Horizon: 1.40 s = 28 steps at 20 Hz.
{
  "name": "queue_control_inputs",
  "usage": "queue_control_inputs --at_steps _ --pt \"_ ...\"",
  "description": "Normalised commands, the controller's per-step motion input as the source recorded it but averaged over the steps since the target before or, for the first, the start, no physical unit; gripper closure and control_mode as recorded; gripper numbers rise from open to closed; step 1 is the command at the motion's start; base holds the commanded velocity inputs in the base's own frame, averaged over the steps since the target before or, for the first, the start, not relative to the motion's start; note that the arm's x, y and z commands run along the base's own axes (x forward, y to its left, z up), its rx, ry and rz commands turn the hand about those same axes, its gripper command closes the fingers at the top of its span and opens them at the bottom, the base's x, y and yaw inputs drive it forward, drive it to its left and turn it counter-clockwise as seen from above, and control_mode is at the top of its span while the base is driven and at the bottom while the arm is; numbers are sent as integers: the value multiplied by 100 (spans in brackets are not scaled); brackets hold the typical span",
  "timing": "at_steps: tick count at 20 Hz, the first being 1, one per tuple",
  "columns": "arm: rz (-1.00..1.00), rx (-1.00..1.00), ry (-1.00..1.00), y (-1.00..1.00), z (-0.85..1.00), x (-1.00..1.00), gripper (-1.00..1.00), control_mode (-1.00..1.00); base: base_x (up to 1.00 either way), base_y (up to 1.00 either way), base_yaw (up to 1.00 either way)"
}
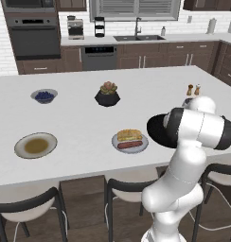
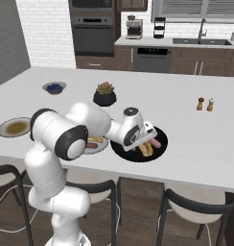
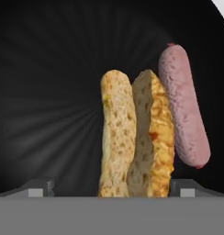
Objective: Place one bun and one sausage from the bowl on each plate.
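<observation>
Just above the black bowl [image 2: 122, 152], my gripper [image 2: 143, 142] points down, open and empty. In the hand view its two fingertips [image 3: 39, 188] stand wide on either side of the near end of a split golden bun [image 3: 132, 137]. This bun lies in the bowl [image 3: 49, 92] with a pinkish-brown sausage [image 3: 185, 108] touching its right side. The light grey plate [image 1: 116, 141] to the bowl's left holds another bun [image 1: 129, 134] and sausage [image 1: 129, 144]. The beige-rimmed plate [image 1: 35, 145] at the counter's left holds a brownish-yellow liquid. My arm covers part of the bowl [image 1: 154, 126].
A small grey bowl of blue berries [image 1: 44, 96] and a black plant pot [image 1: 107, 96] stand farther back on the white island. Two shakers [image 2: 205, 104] are off to the right. Stools [image 1: 27, 208] line the near counter edge.
</observation>
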Motion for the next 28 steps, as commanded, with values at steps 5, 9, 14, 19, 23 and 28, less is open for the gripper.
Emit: queue_control_inputs --at_steps 5,9,14,19,23,28 --pt "0 0 0 -16 -11 12 -100 -100 0 0 0" --pt "0 0 0 -10 -17 5 -100 -100 0 0 0" --pt "0 0 0 -2 -19 1 -100 -100 0 0 0" --pt "0 0 0 -5 -21 1 -100 -100 0 0 0" --pt "0 0 0 0 -28 0 -100 -100 0 0 0" --pt "0 0 0 0 -21 0 100 -100 0 0 0"
